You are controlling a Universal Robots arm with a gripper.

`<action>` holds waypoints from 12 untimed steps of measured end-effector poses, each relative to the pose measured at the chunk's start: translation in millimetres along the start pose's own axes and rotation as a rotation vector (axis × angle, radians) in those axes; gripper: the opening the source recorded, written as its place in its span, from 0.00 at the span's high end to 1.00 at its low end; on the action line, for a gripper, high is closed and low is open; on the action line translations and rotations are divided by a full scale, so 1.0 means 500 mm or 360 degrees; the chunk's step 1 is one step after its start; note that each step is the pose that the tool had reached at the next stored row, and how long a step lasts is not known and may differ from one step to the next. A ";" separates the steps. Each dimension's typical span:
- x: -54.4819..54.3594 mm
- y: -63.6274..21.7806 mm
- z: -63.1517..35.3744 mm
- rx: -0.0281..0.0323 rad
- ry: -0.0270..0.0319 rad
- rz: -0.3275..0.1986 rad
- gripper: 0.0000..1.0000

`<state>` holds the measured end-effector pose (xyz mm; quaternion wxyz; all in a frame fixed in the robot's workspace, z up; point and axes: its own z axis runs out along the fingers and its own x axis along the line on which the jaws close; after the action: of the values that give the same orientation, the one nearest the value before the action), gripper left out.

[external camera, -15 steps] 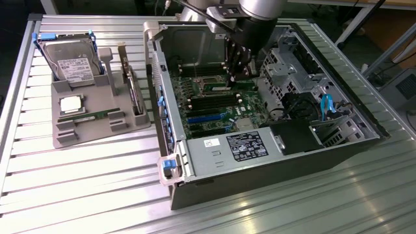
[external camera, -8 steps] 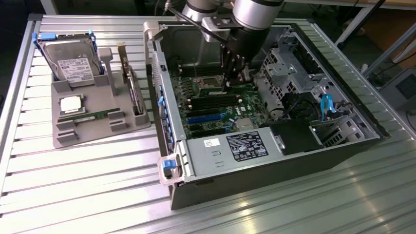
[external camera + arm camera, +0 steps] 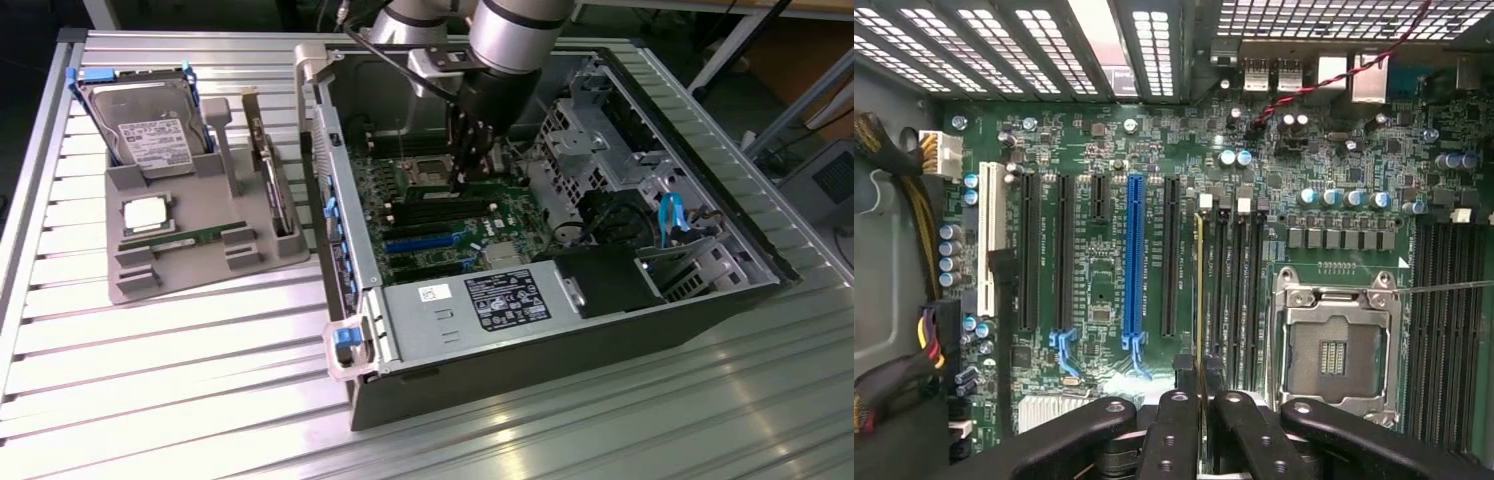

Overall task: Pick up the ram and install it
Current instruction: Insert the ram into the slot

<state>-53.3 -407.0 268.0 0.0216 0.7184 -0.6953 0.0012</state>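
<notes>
The ram (image 3: 1199,290) (seen edge-on) sits clamped in the gripper (image 3: 1199,405), over the motherboard's (image 3: 1104,150) memory slots (image 3: 1239,290).

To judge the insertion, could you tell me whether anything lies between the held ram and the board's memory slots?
Nothing visible does. The gripper is shut on the ram, held edge-on in line with the bare black memory slots beside the open processor socket; no cable or card crosses that gap.

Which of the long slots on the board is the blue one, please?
The blue slot, with one black slot between it and the ram held by the gripper; the others are black, one white.
</notes>
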 end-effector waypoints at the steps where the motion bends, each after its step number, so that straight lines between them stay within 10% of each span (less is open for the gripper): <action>1: -0.002 0.000 0.004 0.00001 -0.00003 0.0000 0.87; 12: -0.004 -0.001 0.032 0.00002 -0.00002 0.0000 0.87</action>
<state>-53.3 -405.4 251.8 0.0216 0.7184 -0.6953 0.0011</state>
